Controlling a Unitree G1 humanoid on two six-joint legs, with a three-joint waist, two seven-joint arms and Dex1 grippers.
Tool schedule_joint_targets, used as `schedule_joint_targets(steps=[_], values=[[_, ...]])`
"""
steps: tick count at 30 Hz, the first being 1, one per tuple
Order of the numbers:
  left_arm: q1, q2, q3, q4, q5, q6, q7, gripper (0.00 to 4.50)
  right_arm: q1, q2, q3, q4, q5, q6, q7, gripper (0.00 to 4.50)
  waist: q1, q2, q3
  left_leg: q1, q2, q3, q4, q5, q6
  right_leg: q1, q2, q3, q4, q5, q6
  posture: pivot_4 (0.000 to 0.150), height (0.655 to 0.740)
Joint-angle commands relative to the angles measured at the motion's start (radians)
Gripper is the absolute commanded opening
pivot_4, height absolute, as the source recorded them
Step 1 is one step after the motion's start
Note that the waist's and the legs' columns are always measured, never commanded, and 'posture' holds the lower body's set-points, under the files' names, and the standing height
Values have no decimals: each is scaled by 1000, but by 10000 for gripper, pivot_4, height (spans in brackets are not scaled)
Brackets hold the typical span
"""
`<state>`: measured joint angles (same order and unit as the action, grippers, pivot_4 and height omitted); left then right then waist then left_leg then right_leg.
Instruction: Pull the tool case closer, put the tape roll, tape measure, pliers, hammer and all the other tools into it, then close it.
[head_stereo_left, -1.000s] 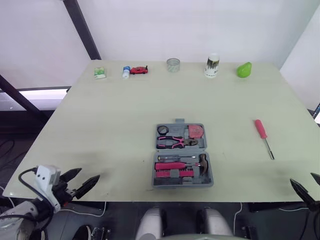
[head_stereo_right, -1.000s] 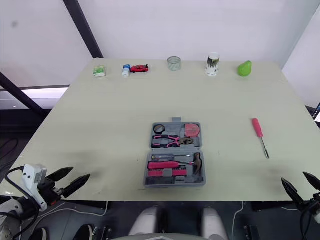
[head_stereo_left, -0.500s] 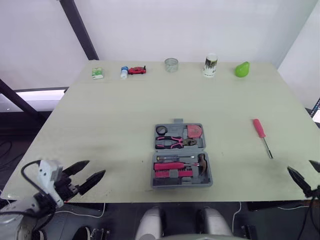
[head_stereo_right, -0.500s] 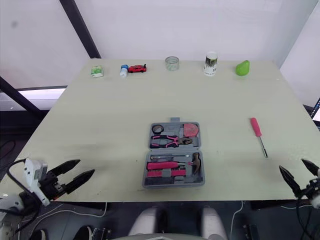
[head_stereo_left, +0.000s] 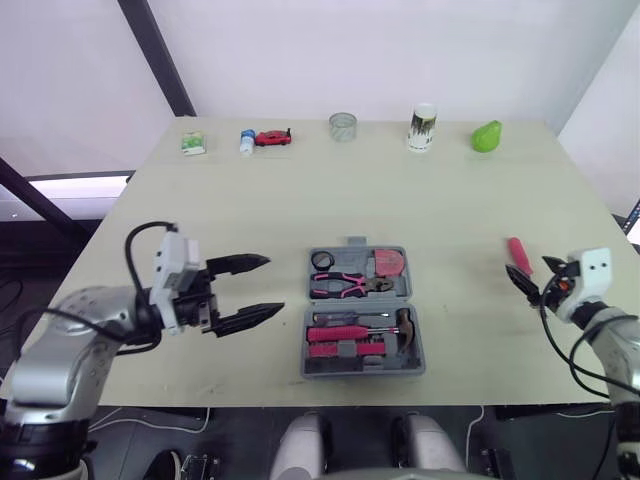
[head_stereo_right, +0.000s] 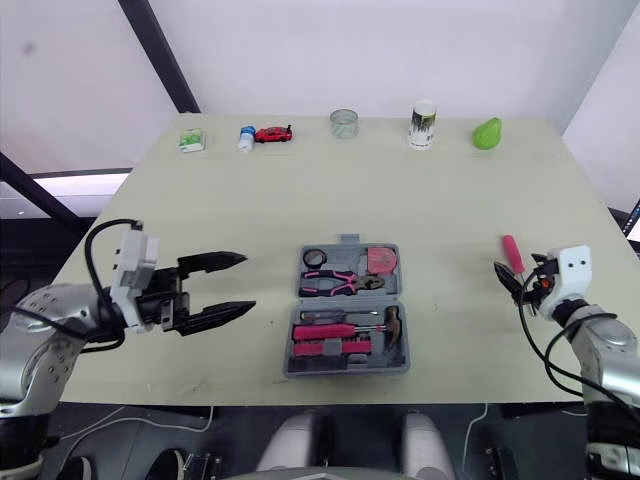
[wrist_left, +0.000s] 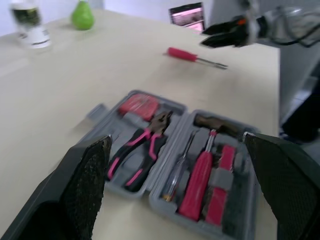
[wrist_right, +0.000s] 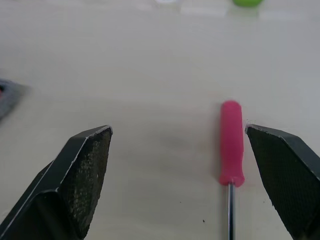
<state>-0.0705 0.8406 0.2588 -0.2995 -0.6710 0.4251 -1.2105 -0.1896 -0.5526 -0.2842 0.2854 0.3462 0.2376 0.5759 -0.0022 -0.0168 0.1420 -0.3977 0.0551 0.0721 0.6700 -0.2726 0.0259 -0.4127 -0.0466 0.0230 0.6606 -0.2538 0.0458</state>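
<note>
Right end effector (head_stereo_left: 520, 280) now at screwdriver (wrist_right: 231, 142)

One tool case (head_stereo_left: 362, 366), one loose screwdriver (wrist_right: 231, 145)

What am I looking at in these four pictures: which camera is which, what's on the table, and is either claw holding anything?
It is a two-armed humanoid robot. The two wide pictures come from its head camera, looking down over the table. The other two come from a camera on each wrist, looking along that arm's black fingers. The left gripper hangs open beside the open tool case, which holds pliers, a hammer, a tape roll and a tape measure. The right gripper is open too, close to a red screwdriver lying loose on the table. Neither holds anything. Along the far edge stand a green pear, a can, a jar and a toy car.
</note>
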Motion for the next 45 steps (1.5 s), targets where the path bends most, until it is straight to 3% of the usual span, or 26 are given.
schedule_joint_targets(steps=[1, 17, 19, 21, 27, 31, 37, 45], values=[[-72, 24, -29, -44, -42, 25, -36, 44756, -78, -4, -13, 112, -28, 0, -47, 45000, -5, 1, 1, 0, 0, 0, 0, 0, 0, 0, 0, 0, 0, 0, 0, 1500, 7400], [-193, 49, -52, -74, -127, 83, -106, 44756, -256, 23, 21, 443, -92, -99, -49, 45000, -17, 2, 3, 1, 0, 0, 0, 0, 0, 0, 1, 1, 0, 0, 1, 1500, 7400], [-189, 51, -48, -73, -119, 76, -111, 44944, -263, 26, 23, 468, -99, -113, -56, 42476, -17, 2, 3, 0, 0, 0, 0, 0, 0, 0, 1, 1, 0, 0, 1, 1500, 7400], [-183, 54, -45, -69, -108, 64, -117, 45000, -266, 27, 24, 496, -105, -133, -59, 35101, -17, 2, 3, 0, 0, 0, 0, 0, 0, 0, 1, 2, 0, 0, 1, 1500, 7400], [-174, 49, -38, -44, -93, 34, -133, 45000, -270, 32, 21, 529, -111, -182, -55, 4135, -18, 2, 3, 0, 0, 0, 0, 0, 0, 0, 1, 1, 0, 0, 1, 1500, 7400], [-161, 51, -39, -17, -66, -3, -152, 45000, -262, 27, 21, 521, -117, -205, -61, 3624, -18, 2, 3, 1, 0, 0, 0, 0, 0, 0, 1, 1, 0, 0, 1, 1500, 7400], [-121, 58, -22, 19, -34, -60, -186, 45000, -216, 8, 52, 329, -120, -107, -31, 3624, -17, 2, 4, 0, 0, 0, 0, 0, 0, 0, 1, 2, 0, 0, 1, 1500, 7400], [-59, 70, -6, 133, 49, -187, -242, 45000, -50, -150, 219, -327, -141, 207, 116, 3624, -15, 5, 6, 0, 0, 0, 0, 0, 0, -1, 1, 1, 0, 0, 1, 1500, 7400]])
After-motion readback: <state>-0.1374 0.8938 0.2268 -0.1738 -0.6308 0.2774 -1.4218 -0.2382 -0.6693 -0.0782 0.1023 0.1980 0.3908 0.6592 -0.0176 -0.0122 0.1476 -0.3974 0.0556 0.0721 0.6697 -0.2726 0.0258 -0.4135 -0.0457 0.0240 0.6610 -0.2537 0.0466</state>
